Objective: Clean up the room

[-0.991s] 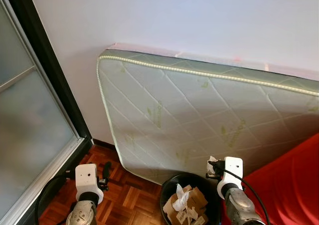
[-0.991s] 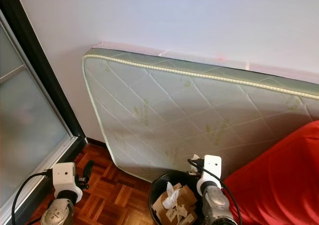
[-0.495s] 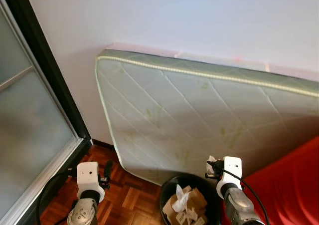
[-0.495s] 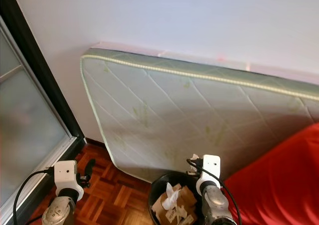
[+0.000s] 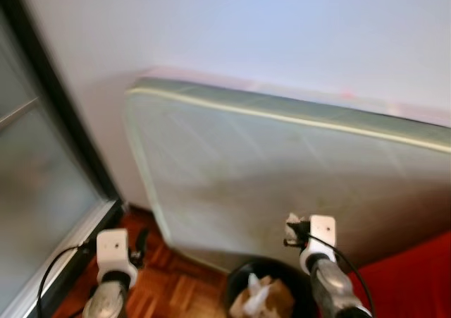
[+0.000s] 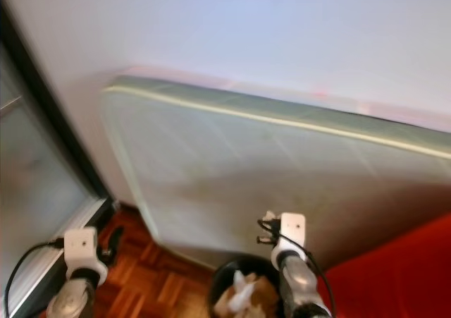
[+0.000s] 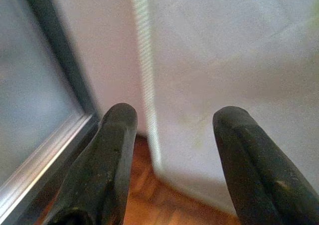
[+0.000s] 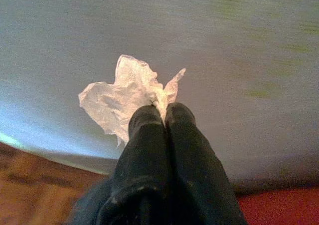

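Observation:
A crumpled white tissue point(image 8: 123, 93) is pinched between the tips of my right gripper point(image 8: 159, 108), which is shut on it. That gripper point(image 5: 292, 231) is held up in front of the mattress, above the far rim of a black waste bin point(image 5: 234, 279). The bin holds cardboard scraps and white paper point(image 5: 259, 295). My left gripper point(image 7: 172, 120) is open and holds nothing. It hangs low at the left point(image 5: 140, 244) over the parquet, pointing at the mattress corner.
A pale green quilted mattress point(image 5: 282, 170) leans on its long edge against the white wall. A dark-framed frosted sliding door point(image 5: 35, 191) stands at the left. Red fabric point(image 5: 416, 276) lies at the lower right. Parquet floor point(image 5: 169, 290) shows between door and bin.
The whole picture has shifted and gone blurred, so the camera is moving. The bin sits lower in view. The right gripper still holds the tissue; the left stays open.

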